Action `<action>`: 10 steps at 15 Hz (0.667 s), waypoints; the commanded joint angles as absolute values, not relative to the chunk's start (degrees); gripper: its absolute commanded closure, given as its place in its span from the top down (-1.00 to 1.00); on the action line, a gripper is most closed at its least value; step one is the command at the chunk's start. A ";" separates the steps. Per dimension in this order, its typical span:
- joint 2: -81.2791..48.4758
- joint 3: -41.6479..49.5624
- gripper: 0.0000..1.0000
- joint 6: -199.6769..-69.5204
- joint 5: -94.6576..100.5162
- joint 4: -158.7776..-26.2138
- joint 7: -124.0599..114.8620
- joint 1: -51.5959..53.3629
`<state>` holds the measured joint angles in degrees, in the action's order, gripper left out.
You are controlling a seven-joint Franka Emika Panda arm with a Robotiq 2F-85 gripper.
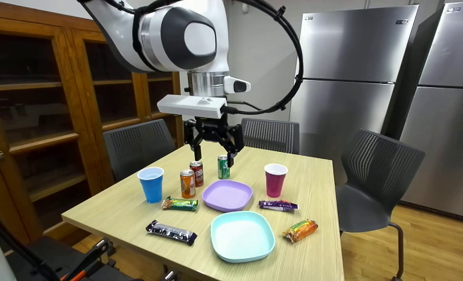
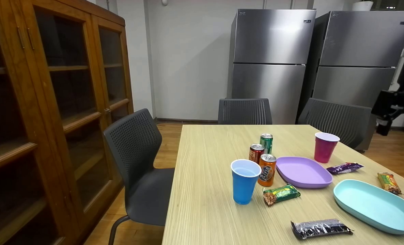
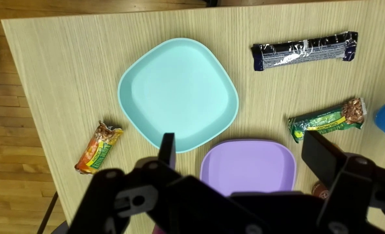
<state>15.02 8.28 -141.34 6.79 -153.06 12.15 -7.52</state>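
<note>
A turquoise plate [image 1: 242, 237] lies closest to me on the table [image 1: 313, 257], a lilac plate [image 1: 227, 194] just beyond. The tool [image 1: 214, 162] hangs above, spread wide and empty; I'd guess it's pre-grasp, so reaching anything calls for lowering.

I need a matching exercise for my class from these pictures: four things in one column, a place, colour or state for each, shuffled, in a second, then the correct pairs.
Column one
1. the gripper
2. the purple plate
3. the orange can
4. the magenta cup

Column two
A. standing, with a white inside
B. standing right beside the dark red can
C. open and holding nothing, above the table
D. flat and bare, beside the turquoise plate

Right pairs
1-C, 2-D, 3-B, 4-A
</note>
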 commanded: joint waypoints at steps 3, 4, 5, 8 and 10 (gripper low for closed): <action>11.38 5.24 1.00 -143.54 7.66 -151.95 9.47 -5.22; 11.09 4.79 1.00 -144.01 7.75 -151.99 9.04 -4.87; 10.88 4.22 1.00 -144.91 8.03 -152.13 8.14 -4.52; 10.43 2.79 1.00 -146.62 8.22 -152.41 6.57 -3.48; 10.20 2.10 1.00 -147.91 9.17 -152.62 5.27 -3.48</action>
